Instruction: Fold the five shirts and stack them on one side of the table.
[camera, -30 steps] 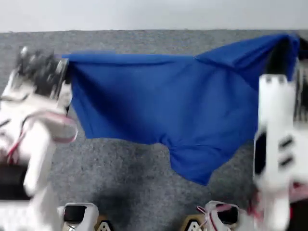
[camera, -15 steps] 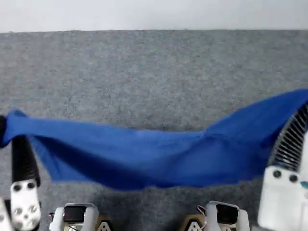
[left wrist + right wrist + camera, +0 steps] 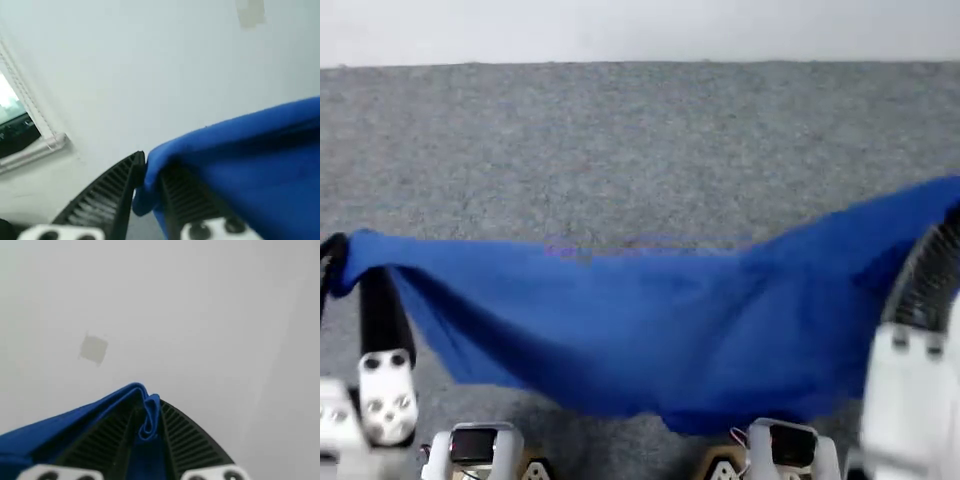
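Item one, my left pincer (image 3: 145, 167): clamped narrow on a bunched corner of the blue shirt (image 3: 650, 340), with the cloth pinched between both ribbed black fingers (image 3: 107, 192) and a small fold poking out past the tips. Item two, my right pincer (image 3: 147, 412): likewise closed on the shirt's opposite corner, a doubled edge of blue standing up between its fingers (image 3: 192, 437) and the rest trailing away to one side. Item three, the shirt itself: slung from one pincer to the other as a broad blue band, taut along the upper edge and sagging deepest about midway between them. The bulk of the cloth hangs below the line joining the two pincers. Item four, the grey table (image 3: 620, 140): it lies beneath and beyond both pincers, and the shirt covers its near part. Item five, the wall (image 3: 200, 300): plain and pale, straight ahead of both pincers; a pale square patch (image 3: 93, 348) shows on it beyond the right pincer, and a window frame (image 3: 30, 135) stands beyond the left pincer.
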Controlling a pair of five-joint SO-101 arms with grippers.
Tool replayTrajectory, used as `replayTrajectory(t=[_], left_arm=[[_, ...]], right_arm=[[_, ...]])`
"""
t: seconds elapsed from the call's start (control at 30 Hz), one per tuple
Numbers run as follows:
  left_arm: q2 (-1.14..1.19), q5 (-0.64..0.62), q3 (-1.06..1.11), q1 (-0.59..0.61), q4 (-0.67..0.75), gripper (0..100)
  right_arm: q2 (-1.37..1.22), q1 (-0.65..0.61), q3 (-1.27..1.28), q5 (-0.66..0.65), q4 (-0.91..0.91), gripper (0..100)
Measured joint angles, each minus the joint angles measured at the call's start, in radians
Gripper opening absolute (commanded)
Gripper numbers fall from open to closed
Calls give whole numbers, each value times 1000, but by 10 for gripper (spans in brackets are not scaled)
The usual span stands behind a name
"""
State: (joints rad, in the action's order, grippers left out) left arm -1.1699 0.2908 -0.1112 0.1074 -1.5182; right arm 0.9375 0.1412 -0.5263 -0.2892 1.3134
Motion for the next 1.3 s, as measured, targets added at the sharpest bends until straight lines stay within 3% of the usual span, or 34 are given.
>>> replayTrajectory(t=[0.43, 0.73, 1.3], left_arm=[[9, 0, 512, -5, 353, 16], [285, 0, 799, -41, 772, 16], [934, -2, 839, -43, 1626, 16]], right_arm=[[-358, -2, 9, 0, 0, 9], [-548, -2, 14, 0, -80, 9], [-942, -3, 14, 0, -298, 9]])
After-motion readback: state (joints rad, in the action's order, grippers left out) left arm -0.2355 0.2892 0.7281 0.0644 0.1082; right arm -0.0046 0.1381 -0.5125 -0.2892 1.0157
